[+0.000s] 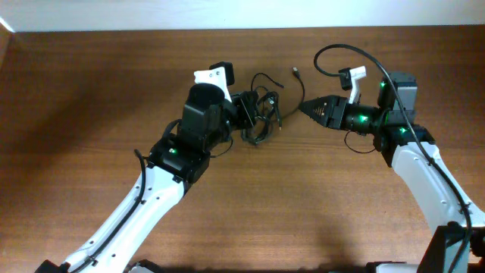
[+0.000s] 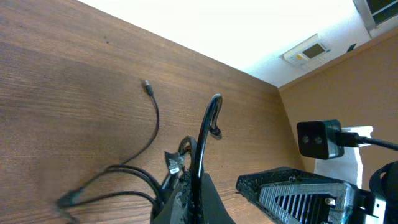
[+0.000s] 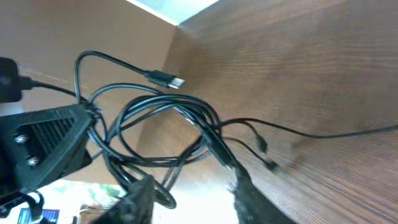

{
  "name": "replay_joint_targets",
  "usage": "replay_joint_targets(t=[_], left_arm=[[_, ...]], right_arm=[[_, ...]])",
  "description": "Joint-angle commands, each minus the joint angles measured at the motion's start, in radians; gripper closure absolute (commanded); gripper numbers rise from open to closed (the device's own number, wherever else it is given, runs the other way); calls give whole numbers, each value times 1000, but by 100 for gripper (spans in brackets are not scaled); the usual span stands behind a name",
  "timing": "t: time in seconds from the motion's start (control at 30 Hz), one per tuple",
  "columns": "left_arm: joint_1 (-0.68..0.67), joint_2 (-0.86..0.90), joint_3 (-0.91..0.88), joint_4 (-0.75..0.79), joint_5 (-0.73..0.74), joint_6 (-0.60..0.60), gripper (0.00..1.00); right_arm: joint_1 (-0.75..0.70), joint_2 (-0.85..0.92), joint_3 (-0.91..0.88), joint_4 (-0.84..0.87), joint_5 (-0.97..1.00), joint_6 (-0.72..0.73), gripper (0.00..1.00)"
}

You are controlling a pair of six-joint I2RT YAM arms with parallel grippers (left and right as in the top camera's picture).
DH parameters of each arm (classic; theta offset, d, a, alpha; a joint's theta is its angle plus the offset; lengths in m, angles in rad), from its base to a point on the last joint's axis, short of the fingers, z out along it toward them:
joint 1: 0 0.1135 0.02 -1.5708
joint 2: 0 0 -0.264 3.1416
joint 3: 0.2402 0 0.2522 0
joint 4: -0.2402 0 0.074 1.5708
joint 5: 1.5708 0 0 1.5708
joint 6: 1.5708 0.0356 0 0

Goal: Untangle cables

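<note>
above the far middle of the table point(image 1: 91, 98) the cables point(image 1: 263, 115) hang in one knotted bundle — left gripper point(image 1: 247, 110) clenched on its loops, right gripper point(image 1: 305, 111) just beside the bundle's opposite side, jaws parted, one strand against a finger.

Left white-and-black arm point(image 1: 144, 199) — stretched diagonally from lower left; black two-finger left gripper point(image 1: 248, 111) clamped on thin black cables point(image 2: 203, 134). Right white-and-black arm point(image 1: 426, 173) — elbow bent, black two-finger right gripper point(image 1: 305, 111) pointing left, fingers parted.
</note>
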Motion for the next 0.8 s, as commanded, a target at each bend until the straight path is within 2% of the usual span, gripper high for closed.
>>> replay_joint_targets(t=[0.0,0.03,0.07,0.13,0.27,0.33,0.43,0.53,0.6,0.77], left_arm=[[-1,-6,12,16,55,49,100],[-1,-6,12,30,89,76,100],[-1,-6,12,70,190,173,100],[-1,-6,12,100,277,262,100],[-1,-6,12,100,459,475,100],[-1,-6,12,96,521,539,100],[-1,-6,12,96,552,558,100],[-1,-6,12,98,555,557,100],[-1,-6,12,99,554,557,100],[-1,-6,12,103,554,557,100]], right_arm=[[-3,4,4,-13,45,1,54],[-3,4,4,-13,45,0,54],[-2,4,4,-12,40,-39,54],[-2,4,4,-13,8,-119,53],[-2,4,4,-11,-92,-295,51],[-2,4,4,-11,-92,-345,52],[-2,4,4,3,-92,-432,56],[-2,4,4,39,-92,-483,76],[-2,4,4,56,-123,-483,86],[-2,4,4,92,-257,-483,87]])
